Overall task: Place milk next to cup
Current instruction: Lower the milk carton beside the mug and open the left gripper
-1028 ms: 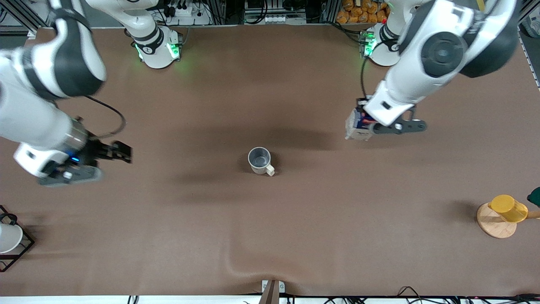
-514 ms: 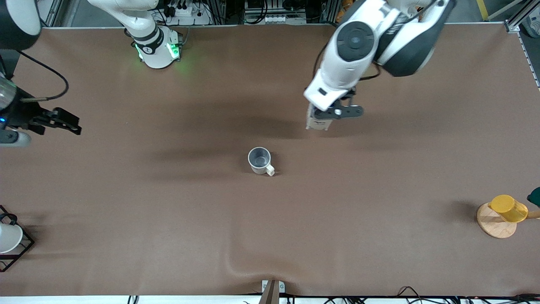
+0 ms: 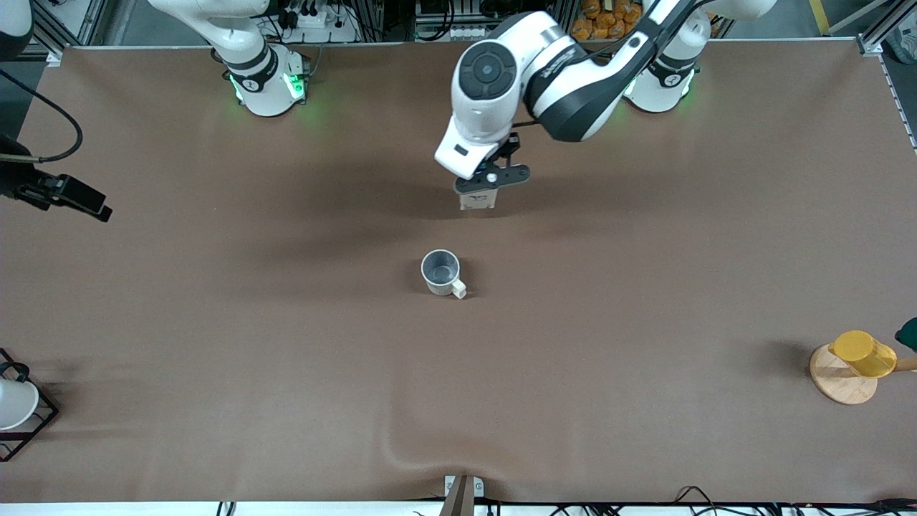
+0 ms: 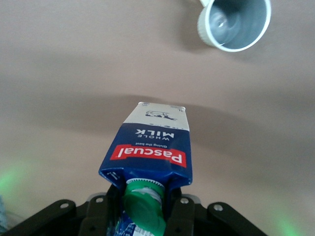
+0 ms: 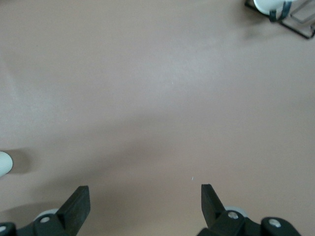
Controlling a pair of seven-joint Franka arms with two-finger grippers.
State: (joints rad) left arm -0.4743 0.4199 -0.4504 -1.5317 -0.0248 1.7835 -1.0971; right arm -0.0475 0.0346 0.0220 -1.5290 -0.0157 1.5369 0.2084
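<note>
My left gripper [image 3: 481,188] is shut on the milk [image 3: 477,199], a dark-blue gable-top carton with a green cap, and holds it above the brown table, over a spot farther from the front camera than the cup. In the left wrist view the milk [image 4: 150,155] hangs from the gripper [image 4: 143,209] by its top. The cup [image 3: 441,271], cream-white with a grey inside and a square handle, stands at mid-table; it also shows in the left wrist view [image 4: 235,23]. My right gripper [image 3: 68,195] is open and empty at the right arm's end of the table, its fingers [image 5: 78,205] wide apart.
A yellow cup [image 3: 863,353] lies on a round wooden stand [image 3: 839,380] near the left arm's end. A white cup in a black wire frame [image 3: 16,408] sits at the right arm's end, also in the right wrist view [image 5: 281,11].
My left gripper has carried the milk from the left arm's end toward mid-table, over a spot near the cup. My right gripper has drawn back to the table's edge.
</note>
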